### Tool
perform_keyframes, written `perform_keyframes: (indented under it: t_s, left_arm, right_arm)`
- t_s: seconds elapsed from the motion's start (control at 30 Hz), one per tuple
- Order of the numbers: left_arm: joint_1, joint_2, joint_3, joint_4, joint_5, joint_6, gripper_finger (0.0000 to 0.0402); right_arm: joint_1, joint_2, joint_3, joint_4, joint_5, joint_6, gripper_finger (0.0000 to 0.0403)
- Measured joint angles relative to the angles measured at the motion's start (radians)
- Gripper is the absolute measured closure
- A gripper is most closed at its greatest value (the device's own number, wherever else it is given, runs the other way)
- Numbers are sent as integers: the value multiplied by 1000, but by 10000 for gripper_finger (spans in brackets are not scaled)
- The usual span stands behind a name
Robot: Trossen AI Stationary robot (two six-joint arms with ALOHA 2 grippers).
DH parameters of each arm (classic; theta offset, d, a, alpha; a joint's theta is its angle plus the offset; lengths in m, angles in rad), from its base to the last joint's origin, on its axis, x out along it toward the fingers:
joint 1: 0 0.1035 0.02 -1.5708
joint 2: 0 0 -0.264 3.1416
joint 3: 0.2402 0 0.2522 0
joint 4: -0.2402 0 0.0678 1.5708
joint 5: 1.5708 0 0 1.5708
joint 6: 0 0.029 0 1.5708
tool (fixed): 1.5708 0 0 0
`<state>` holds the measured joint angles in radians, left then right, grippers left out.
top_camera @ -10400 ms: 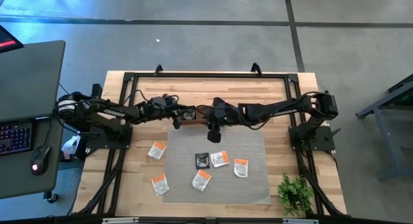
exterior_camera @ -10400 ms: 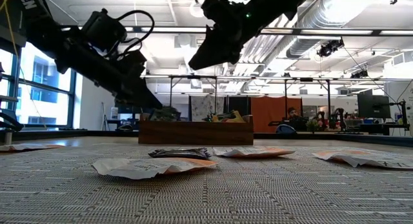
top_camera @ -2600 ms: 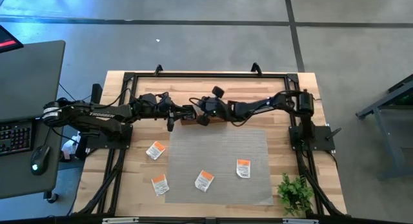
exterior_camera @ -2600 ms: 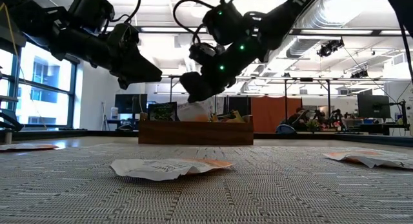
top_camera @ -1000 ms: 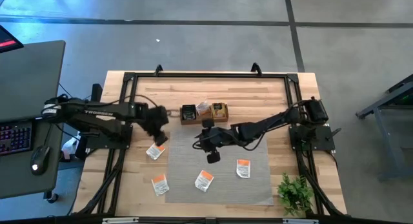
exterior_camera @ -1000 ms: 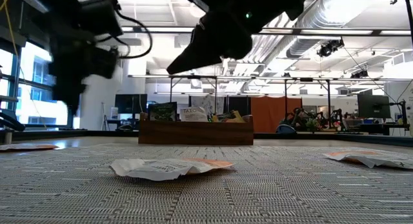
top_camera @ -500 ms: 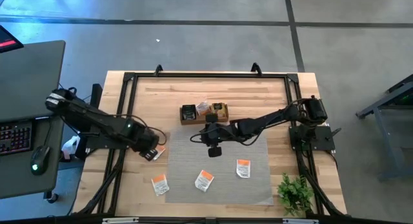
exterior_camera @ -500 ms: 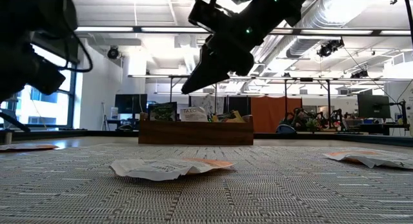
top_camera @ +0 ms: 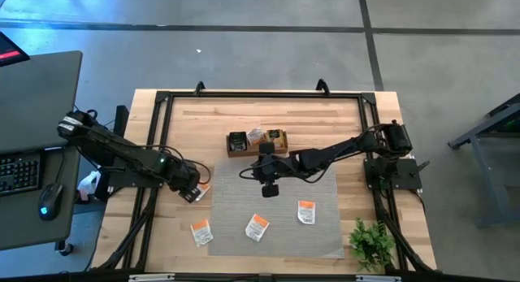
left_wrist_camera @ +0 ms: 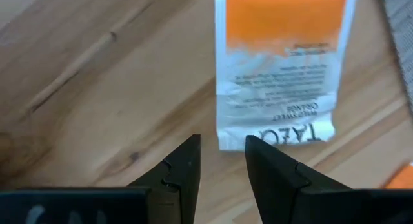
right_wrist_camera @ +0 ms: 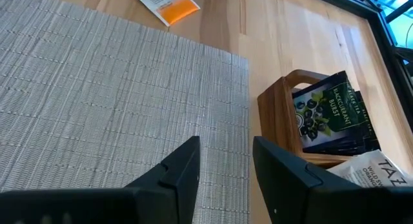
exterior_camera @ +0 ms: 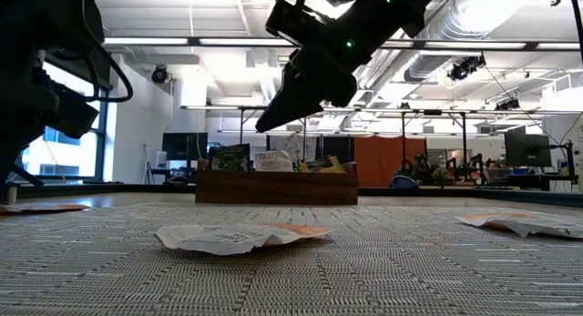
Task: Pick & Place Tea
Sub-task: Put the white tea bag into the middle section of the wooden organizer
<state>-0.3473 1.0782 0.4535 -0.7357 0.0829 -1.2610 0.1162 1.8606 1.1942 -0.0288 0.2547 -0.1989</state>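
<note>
The left gripper was held open and empty just over a flat white-and-orange tea sachet on the bare wood at the grey woven mat's nine o'clock edge. The right gripper was also open, over the mat, near the brown wooden box at twelve o'clock. Three more sachets, probably the same kind, were seen around six o'clock.

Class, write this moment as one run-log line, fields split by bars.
left pincer: open, over orange-white tea packet on bare wood | right pincer: open, empty, above grey mat near wooden box
</note>
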Motion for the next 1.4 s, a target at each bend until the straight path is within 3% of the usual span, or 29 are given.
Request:
perform_keyframes:
  t_s: [0.3,0.57,0.67,0.73,1.0,1.23,1.4]
  left_arm:
    - [0,-3,-50,43,-1,1,289]
    - [0,-4,-47,15,-33,54,393]
    - [-1,1,-15,-2,-74,96,382]
    - [1,0,28,19,-158,152,382]
    - [1,0,133,78,-301,402,398]
    - [1,0,136,159,-296,474,392]
    - [0,32,136,208,-239,547,344]
  right_arm:
    - [0,0,0,2,0,0,263]
    - [0,0,0,30,0,-8,263]
    - [0,0,0,101,-3,-16,263]
    - [-3,0,0,160,-25,-6,263]
    - [-25,0,0,274,-133,180,263]
    - [-41,30,0,330,-273,275,263]
    - [-37,110,3,478,-344,199,263]
